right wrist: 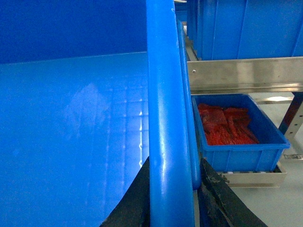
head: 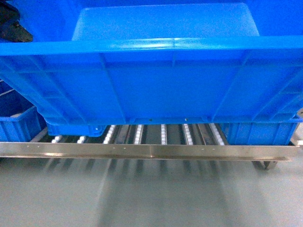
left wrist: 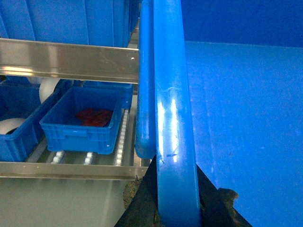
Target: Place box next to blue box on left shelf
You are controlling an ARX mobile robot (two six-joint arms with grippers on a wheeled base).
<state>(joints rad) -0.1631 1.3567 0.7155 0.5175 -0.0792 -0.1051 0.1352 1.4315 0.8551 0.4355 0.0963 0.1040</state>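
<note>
Big blue crate carried by its two side rims, hanging over the front of the roller shelf.

The box (head: 161, 80) is held above the roller shelf (head: 147, 151), its floor not yet down on the white rollers (head: 163, 134). The left hand (left wrist: 177, 208) and right hand (right wrist: 173, 203) are each clenched over the thick rolled rim, one finger inside and one outside. It looks rigid, bulky and empty, so probably light; the glossy plastic may slip, so the rim is the sensible hold. Smaller blue bins (left wrist: 83, 120) sit alongside on the rollers.
</note>
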